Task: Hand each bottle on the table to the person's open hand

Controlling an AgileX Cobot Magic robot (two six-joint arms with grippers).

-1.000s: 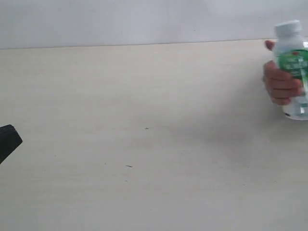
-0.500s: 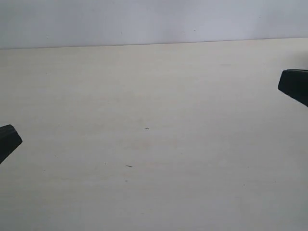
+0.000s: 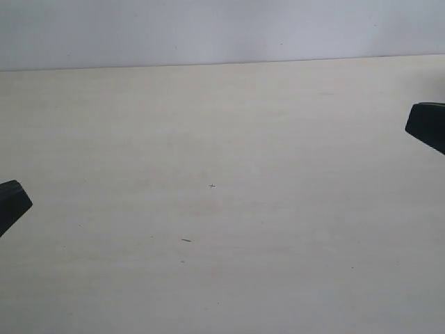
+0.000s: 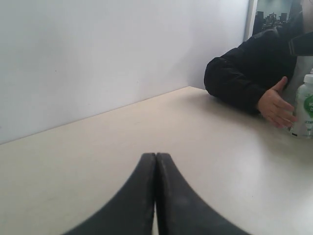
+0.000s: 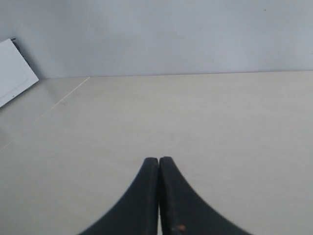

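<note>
My left gripper [image 4: 155, 156] is pinched fully closed on nothing, low at the left edge of the table [image 3: 222, 139]. My right gripper [image 5: 159, 159] is closed the same way, at the right edge. The green-white labelled bottle [image 4: 304, 108] stands upright on the table just beside the person's hand [image 4: 275, 105].

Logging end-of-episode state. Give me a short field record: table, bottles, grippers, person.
table: pale beige wood-look table, no bottle seen in exterior view
bottle: clear plastic bottle with green-white label, upright beside person's hand, contact unclear
left: black left gripper, shut, empty
right: black right gripper, shut, empty
person: black sleeve at table edge
</note>
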